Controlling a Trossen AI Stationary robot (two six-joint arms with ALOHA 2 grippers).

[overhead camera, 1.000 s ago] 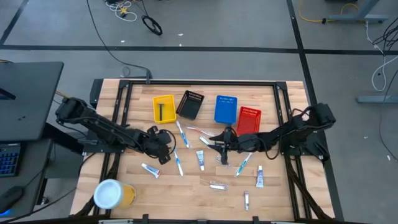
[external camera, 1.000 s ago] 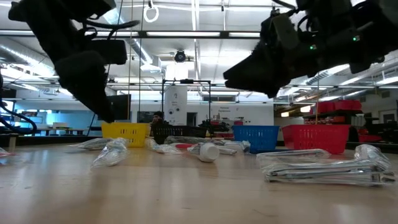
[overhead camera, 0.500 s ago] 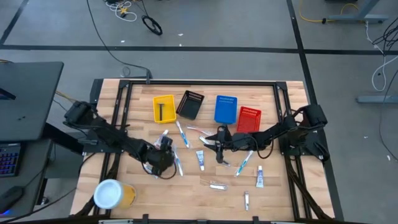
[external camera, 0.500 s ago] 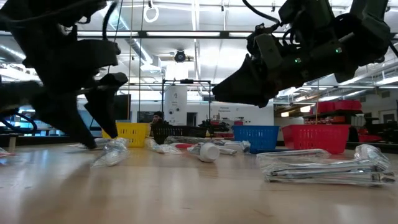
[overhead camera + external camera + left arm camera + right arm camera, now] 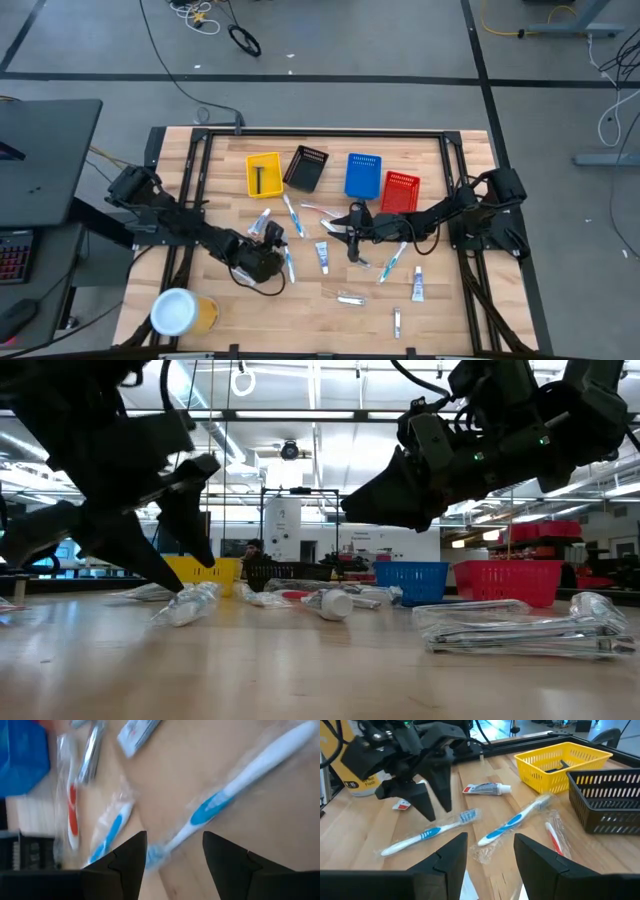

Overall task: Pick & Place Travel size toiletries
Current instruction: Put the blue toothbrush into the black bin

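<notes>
Several wrapped toiletries lie flat mid-table: blue-white toothbrushes, small white tubes, sachets. My left gripper (image 5: pixel 274 242) (image 5: pixel 178 572) is open, down at the tabletop. Its fingers point down on either side of the bristle end (image 5: pixel 156 851) of one blue-white toothbrush (image 5: pixel 288 264) (image 5: pixel 427 836). I cannot tell whether they touch it. A white tube (image 5: pixel 262 221) (image 5: pixel 485 788) lies just beyond that gripper. My right gripper (image 5: pixel 350 236) (image 5: pixel 385 500) is open and hangs above the table, right of centre, holding nothing. Another toothbrush (image 5: pixel 512 822) lies below it.
Four mesh baskets stand in a row along the far side: yellow (image 5: pixel 263 174), black (image 5: pixel 305 168), blue (image 5: pixel 363 174), red (image 5: pixel 400 192). A yellow cup with a white lid (image 5: pixel 181 312) stands at the near left corner. More toiletries lie toward the near right (image 5: pixel 417 285).
My left gripper has come down from above the table to the tabletop, moving a little toward the near edge and right, and now straddles the toothbrush's bristle end. In the low view the wrapped item at its fingertips has tipped up slightly. My right gripper shifted slightly left.
</notes>
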